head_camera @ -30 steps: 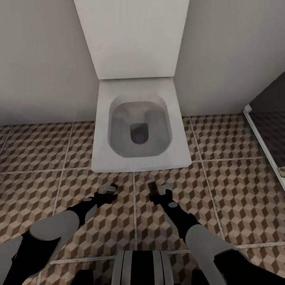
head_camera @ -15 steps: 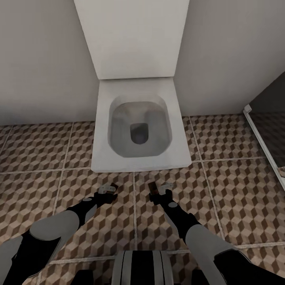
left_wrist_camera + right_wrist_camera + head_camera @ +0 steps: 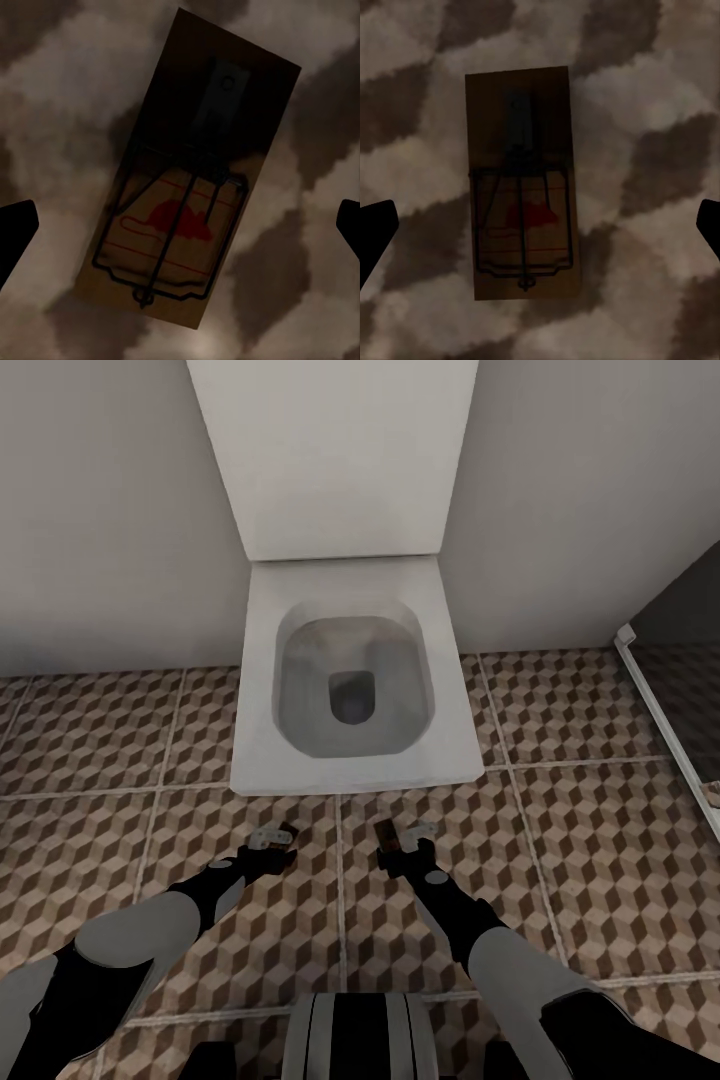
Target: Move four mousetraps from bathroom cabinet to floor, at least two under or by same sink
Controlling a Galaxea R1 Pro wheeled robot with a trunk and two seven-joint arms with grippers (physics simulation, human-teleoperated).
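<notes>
Two mousetraps lie flat on the bathroom floor (image 3: 560,830) just in front of a white toilet. One mousetrap (image 3: 191,176) is a brown board with a dark wire frame and a red mark. It lies below my left gripper (image 3: 181,225), whose dark fingertips (image 3: 15,232) stand wide apart and clear of it. The other mousetrap (image 3: 521,184) lies the same way below my right gripper (image 3: 541,226), which is also open. From the head camera, the left gripper (image 3: 272,838) and right gripper (image 3: 405,840) hover low over the tiles, with a brown trap edge (image 3: 384,830) beside the right one.
The white toilet (image 3: 440,760) with its raised lid stands against a pale wall straight ahead, close to both grippers. A white-framed glass panel (image 3: 650,700) runs along the right. Patterned tiles stretch out to the left and right of the arms.
</notes>
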